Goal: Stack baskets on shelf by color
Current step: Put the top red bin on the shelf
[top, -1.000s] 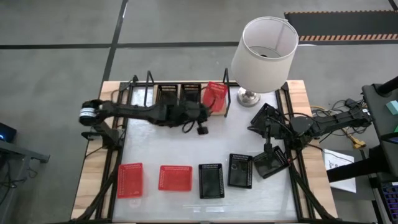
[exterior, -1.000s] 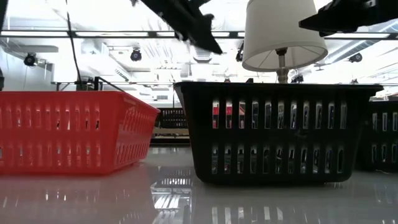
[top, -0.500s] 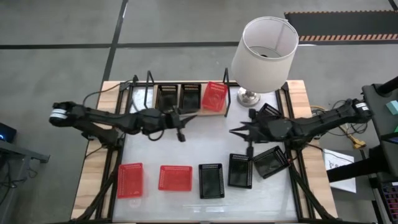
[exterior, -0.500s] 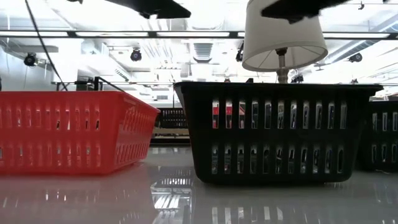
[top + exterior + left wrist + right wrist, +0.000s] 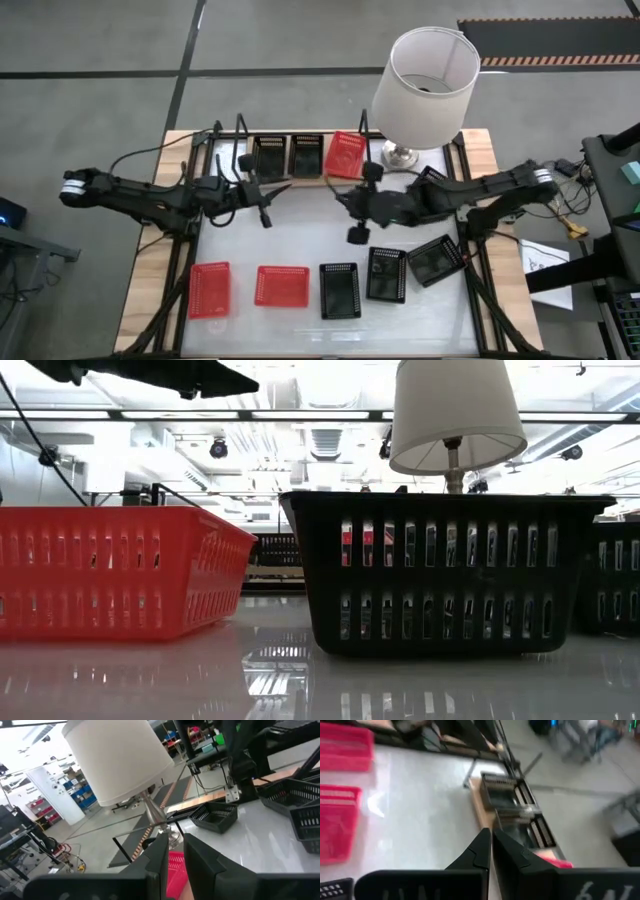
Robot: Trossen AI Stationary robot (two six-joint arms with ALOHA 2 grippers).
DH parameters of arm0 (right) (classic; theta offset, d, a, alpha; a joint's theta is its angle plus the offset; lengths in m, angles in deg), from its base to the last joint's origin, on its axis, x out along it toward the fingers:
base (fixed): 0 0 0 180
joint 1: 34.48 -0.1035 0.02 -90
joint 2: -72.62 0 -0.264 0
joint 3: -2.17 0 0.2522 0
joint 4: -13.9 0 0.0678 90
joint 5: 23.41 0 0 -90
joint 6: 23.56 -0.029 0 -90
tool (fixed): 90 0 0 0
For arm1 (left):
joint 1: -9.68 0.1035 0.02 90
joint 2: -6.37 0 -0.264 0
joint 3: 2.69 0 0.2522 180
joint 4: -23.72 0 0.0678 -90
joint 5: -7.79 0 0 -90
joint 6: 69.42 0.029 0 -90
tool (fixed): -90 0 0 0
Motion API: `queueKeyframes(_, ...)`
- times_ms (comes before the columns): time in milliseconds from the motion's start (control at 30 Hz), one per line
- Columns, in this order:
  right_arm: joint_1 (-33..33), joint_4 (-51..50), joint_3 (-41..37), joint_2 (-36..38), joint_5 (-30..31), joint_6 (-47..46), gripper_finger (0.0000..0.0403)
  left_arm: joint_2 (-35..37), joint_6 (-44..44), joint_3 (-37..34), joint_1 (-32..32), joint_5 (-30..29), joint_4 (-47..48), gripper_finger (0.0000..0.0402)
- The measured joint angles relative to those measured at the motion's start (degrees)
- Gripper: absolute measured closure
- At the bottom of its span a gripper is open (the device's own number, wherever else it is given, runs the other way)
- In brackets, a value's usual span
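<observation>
Three baskets stand in a row on the shelf (image 5: 225,158) at the table's far edge: two black ones (image 5: 268,155) (image 5: 305,155) and a red one (image 5: 346,155). Near the front edge, two red baskets (image 5: 210,290) (image 5: 282,287) and three black ones (image 5: 340,290) (image 5: 387,275) (image 5: 435,260) rest on their bases; the rightmost is askew. My left gripper (image 5: 275,188) hovers slightly open in front of the shelf's left half. My right gripper (image 5: 342,196) hovers shut just in front of the red basket on the shelf (image 5: 555,862). Neither holds anything.
A table lamp with a white shade (image 5: 425,85) stands at the far right, next to the shelf's right end. Black rod uprights (image 5: 240,130) rise at the shelf's ends. Bare white tabletop (image 5: 300,235) lies between the shelf and the front row.
My left gripper has drawn back from the red basket at the shelf's right end toward the table's left. That basket stood tilted a second ago and now sits level on the shelf. My right gripper has swung from the table's right side toward the middle, in front of the shelf.
</observation>
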Motion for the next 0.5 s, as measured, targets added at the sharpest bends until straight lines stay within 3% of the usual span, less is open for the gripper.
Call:
queueKeyframes(300, 8.57, -22.9, 27.85, -16.95, -0.79, -4.48, 0.0394, 4.47, -0.09, -1.71, -0.09, 0.0, 0.29, 0.0359)
queueKeyframes(500, 16.11, -32.16, 39.76, -26.03, -7.08, -4.82, 0.0394, 5.11, -0.09, -1.73, -0.09, 0.02, 0.6, 0.0359)
